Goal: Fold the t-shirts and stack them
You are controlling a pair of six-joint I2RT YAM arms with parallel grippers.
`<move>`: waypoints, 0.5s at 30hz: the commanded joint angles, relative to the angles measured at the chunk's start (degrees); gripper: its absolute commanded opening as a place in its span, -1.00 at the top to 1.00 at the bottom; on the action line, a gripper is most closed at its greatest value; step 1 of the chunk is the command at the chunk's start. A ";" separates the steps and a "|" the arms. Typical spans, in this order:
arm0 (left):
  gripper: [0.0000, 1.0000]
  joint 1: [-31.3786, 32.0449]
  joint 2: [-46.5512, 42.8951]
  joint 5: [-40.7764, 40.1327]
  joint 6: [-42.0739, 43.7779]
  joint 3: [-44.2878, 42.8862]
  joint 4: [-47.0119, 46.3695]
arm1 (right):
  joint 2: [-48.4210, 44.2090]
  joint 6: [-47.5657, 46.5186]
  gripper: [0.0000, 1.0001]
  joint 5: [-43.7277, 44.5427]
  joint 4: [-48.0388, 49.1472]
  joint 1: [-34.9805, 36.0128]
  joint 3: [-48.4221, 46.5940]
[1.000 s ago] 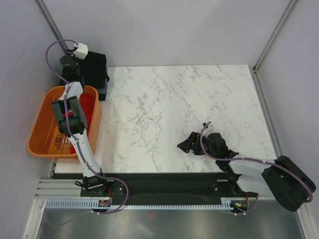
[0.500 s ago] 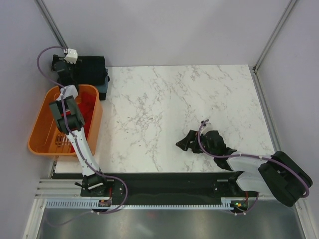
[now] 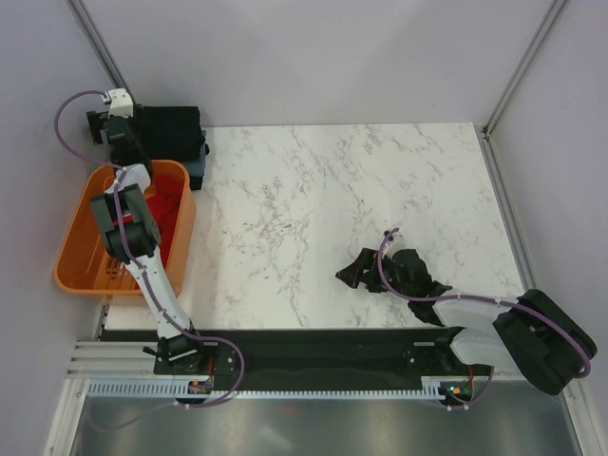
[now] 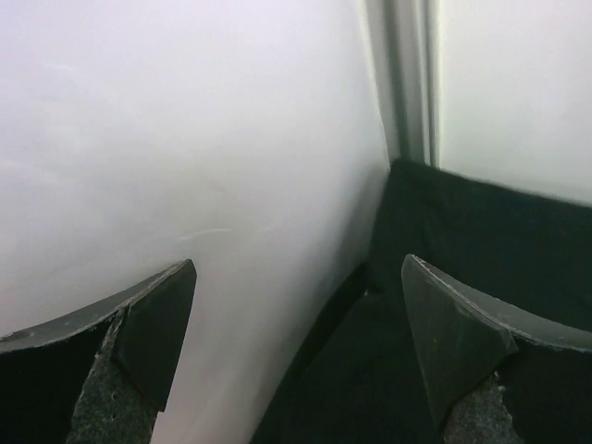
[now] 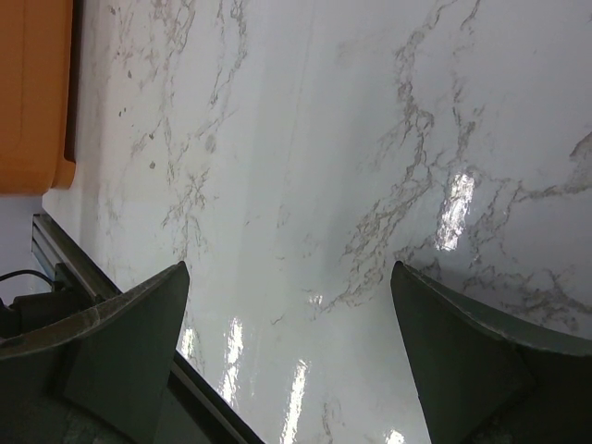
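A folded black t-shirt (image 3: 171, 131) lies on a stack at the table's far left corner, with a blue layer (image 3: 197, 172) under it. A red t-shirt (image 3: 167, 202) lies in the orange basket (image 3: 81, 249). My left gripper (image 3: 103, 123) hangs just left of the stack, by the wall. In the left wrist view the left gripper (image 4: 298, 264) is open and empty, with black cloth (image 4: 481, 277) to its right. My right gripper (image 3: 353, 273) is low over the marble at the front right. In the right wrist view the right gripper (image 5: 289, 268) is open over bare table.
White walls with corner posts (image 3: 100, 43) close in the table on three sides. The orange basket (image 5: 32, 92) overhangs the table's left edge. The marble table (image 3: 332, 190) spreads between the two arms. A black rail (image 3: 313, 347) runs along the near edge.
My left gripper has opened and moved left, off the black stack toward the wall corner. The right arm has shifted only slightly.
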State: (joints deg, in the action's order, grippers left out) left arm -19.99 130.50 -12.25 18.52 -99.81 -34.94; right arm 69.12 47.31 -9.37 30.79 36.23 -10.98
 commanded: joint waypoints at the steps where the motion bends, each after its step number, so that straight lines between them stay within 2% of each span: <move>1: -0.99 -1.28 -9.90 -7.87 -6.99 4.44 -7.33 | -1.27 -0.11 -0.96 -0.39 1.47 0.16 0.87; 6: -0.99 -1.37 -16.23 -5.17 -11.40 11.81 -7.33 | -1.89 0.06 -0.96 -0.65 2.26 0.25 1.40; 15: -0.99 1.09 -28.88 -0.40 -17.47 35.10 -16.03 | -1.80 0.24 -0.96 -0.83 3.14 0.25 1.84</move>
State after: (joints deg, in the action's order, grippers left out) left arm -20.40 106.72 -14.63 5.96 -71.20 -44.49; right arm 67.85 47.37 -9.43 31.33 36.23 -9.78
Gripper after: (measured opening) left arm 0.993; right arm 0.982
